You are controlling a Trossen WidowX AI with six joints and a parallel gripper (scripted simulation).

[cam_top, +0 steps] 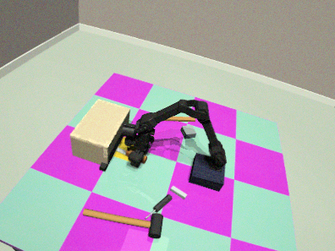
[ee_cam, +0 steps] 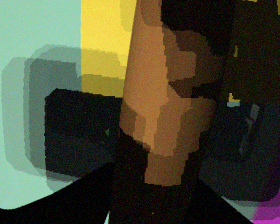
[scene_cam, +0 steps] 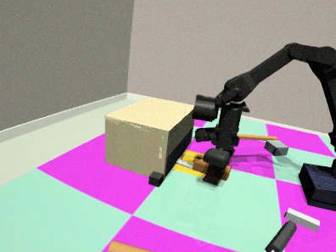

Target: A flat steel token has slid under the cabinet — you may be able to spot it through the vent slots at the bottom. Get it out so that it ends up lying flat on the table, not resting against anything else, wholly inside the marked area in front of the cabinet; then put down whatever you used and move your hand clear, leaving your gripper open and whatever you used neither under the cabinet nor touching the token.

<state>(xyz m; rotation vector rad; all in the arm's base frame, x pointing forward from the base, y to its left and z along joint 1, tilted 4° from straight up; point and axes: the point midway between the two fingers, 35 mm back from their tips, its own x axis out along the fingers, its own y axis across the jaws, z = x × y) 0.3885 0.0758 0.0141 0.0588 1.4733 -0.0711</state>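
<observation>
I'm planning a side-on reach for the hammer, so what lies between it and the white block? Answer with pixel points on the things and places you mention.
In the top view, a dark-handled screwdriver (cam_top: 162, 203) lies between the hammer (cam_top: 156, 226) and the white block (cam_top: 178, 192), its thin shaft pointing toward the hammer's side.

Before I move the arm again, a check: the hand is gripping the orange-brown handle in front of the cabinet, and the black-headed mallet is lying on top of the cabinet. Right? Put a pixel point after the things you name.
Not quite: the black-headed mallet (cam_top: 156, 226) lies on the checkered table, away from the cabinet (cam_top: 99, 119) (scene_cam: 148, 114), as the top view shows. The rest is right.
</observation>
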